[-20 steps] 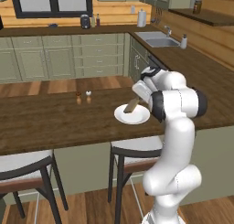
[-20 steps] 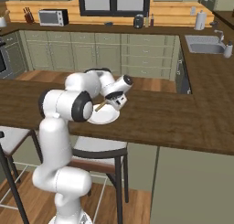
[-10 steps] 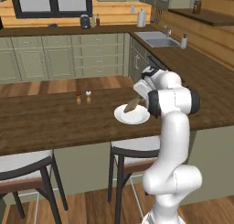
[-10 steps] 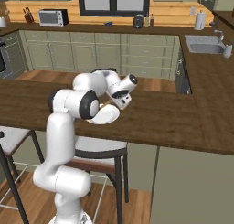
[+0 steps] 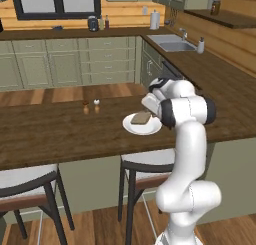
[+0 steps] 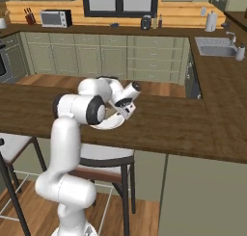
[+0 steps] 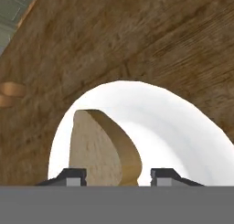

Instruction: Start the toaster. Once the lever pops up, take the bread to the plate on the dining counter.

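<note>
In the hand view we see our gripper with its two dark fingertips standing apart, one on each side of the bread, with a gap between the right tip and the slice, so we are not clamped on it. The bread lies on the plate, a tan slice with a darker crust along its curved edge, and the white plate rim arcs around it.

From the left base view, the bread rests flat on the plate, just in front of our hand, which bends down over the plate's far right edge. The plate sits on the dining counter, near its front edge and above a stool. Two small shakers stand on the counter to the left, well apart from the plate.

In the right base view our arm covers most of the plate, and the dining counter stretches off to the right.
</note>
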Tool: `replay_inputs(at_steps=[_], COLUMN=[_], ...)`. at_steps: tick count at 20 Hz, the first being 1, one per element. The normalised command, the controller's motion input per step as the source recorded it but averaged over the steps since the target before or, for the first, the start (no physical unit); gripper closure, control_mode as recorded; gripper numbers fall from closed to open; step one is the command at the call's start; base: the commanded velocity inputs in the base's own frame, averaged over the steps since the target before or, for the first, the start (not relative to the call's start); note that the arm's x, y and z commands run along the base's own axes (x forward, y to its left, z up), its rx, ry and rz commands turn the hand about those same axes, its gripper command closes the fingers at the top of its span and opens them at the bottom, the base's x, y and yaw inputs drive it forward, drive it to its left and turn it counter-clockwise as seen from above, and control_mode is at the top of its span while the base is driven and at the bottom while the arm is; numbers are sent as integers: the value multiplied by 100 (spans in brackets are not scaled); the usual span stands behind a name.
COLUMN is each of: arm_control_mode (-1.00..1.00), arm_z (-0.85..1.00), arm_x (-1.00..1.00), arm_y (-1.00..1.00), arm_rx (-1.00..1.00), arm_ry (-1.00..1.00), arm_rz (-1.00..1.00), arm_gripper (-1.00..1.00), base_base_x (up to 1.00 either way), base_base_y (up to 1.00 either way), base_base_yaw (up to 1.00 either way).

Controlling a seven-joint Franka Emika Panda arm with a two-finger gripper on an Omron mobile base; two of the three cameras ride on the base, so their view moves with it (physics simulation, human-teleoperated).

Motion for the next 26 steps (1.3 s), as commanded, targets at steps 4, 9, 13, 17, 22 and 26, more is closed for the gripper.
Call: replay_inputs(at_steps=[4,9,13,17,22,26], arm_control_mode=[-100,-100,-100,-100,-100,-100], arm_z=[0,76,100,49,81,72], arm_x=[-40,-57,-73,-99,-100,-100], arm_y=[12,-21,-24,-2,0,0], arm_rx=[-2,0,0,-8,-17,-14], arm_ry=[0,0,-1,-12,-32,-27], arm_rz=[0,0,0,1,1,0], arm_gripper=[-100,-100,-100,-100,-100,-100], base_base_x=[0,0,0,0,0,0], base_base_y=[0,0,0,0,0,0], base_base_yaw=[0,0,0,0,0,0])
